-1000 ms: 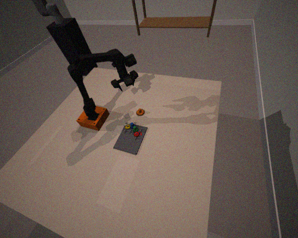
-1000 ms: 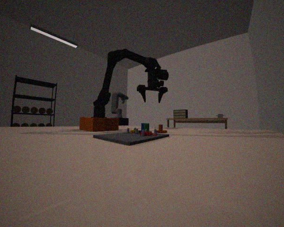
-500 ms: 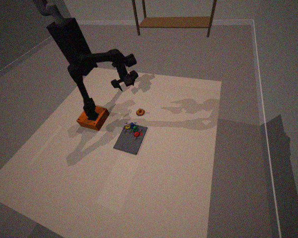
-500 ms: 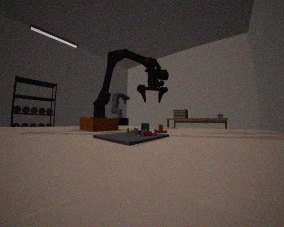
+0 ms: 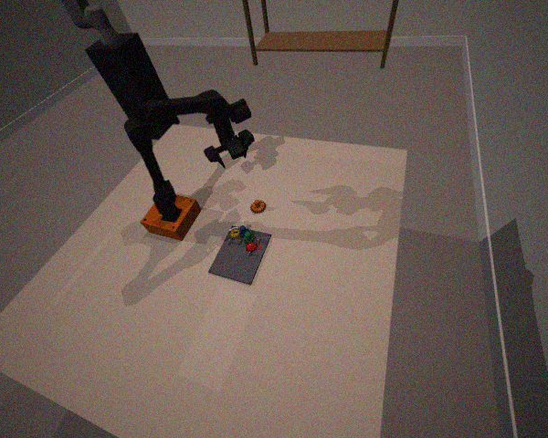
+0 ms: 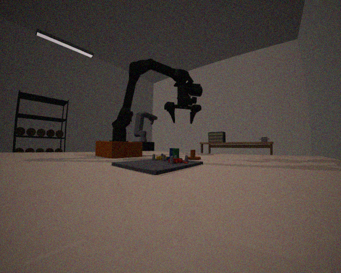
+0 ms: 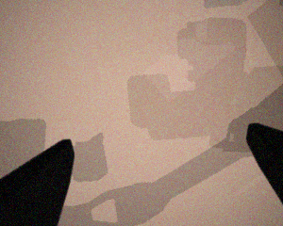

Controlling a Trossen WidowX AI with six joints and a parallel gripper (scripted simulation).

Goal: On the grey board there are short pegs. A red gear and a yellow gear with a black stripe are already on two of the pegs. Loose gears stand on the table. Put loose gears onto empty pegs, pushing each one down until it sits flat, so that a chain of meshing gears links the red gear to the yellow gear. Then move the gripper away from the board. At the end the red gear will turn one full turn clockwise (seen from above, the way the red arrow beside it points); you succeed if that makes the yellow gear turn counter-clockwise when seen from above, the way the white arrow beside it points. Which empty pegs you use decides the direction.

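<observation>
The grey board (image 5: 237, 265) (image 6: 135, 165) carries the red gear (image 5: 250, 248) (image 6: 175, 160) and the yellow gear (image 5: 237, 233) (image 6: 159, 157). A blue gear (image 5: 243, 229) (image 6: 171, 152) and a green gear (image 5: 248, 236) (image 6: 176, 152) stand on the board between them; whether they sit fully flat or mesh is too small to tell. An orange gear (image 5: 258, 206) (image 6: 192, 154) stands on the table off the board. My gripper (image 5: 235, 161) (image 6: 182, 122) (image 7: 160, 139) is open and empty, high above the table, away from the board. No gear shows in the wrist view.
The arm's orange base block (image 5: 170, 219) (image 6: 118, 149) stands on the table beside the board. Short grey pegs show around the gears in the exterior view. Shadows of the arm fall across the table (image 5: 307, 306). A wooden bench and shelves stand in the background.
</observation>
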